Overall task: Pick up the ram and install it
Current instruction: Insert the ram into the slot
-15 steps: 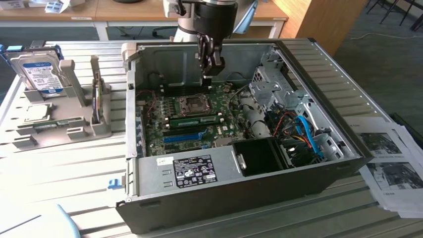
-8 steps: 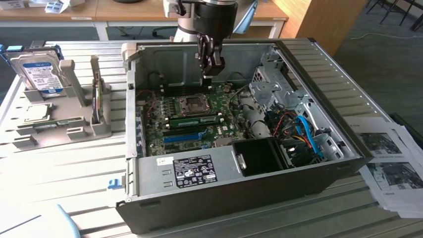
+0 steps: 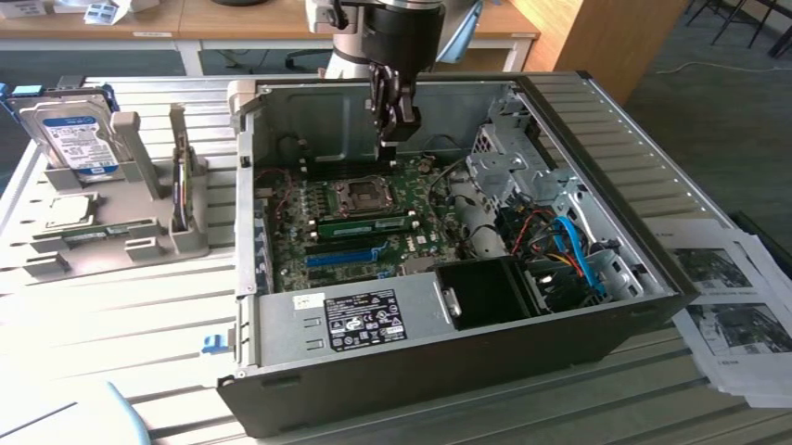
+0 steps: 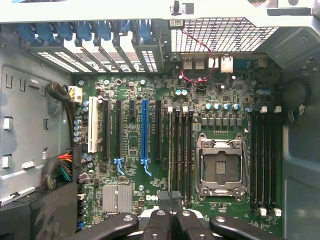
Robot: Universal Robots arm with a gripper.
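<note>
Claw (image 3: 395, 137): yours hangs over the board (image 3: 421, 245), jaws pressed together | ram (image 3: 367, 225): lies on board beside processor socket (image 3: 366, 193), apart from claw.

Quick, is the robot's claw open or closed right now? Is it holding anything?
Gripper: closed; it holds nothing.

This looks like a robotics lab in an office-like room. An opened computer case (image 3: 470, 362) lies on a slatted desk (image 3: 124, 315), with a robot arm (image 3: 399, 32) above it. A grey parts fixture (image 3: 124, 232) and printed sheets (image 3: 730, 306) flank the case. Behind it are wooden desks (image 3: 248, 19) and carpet (image 3: 730, 93).
</note>
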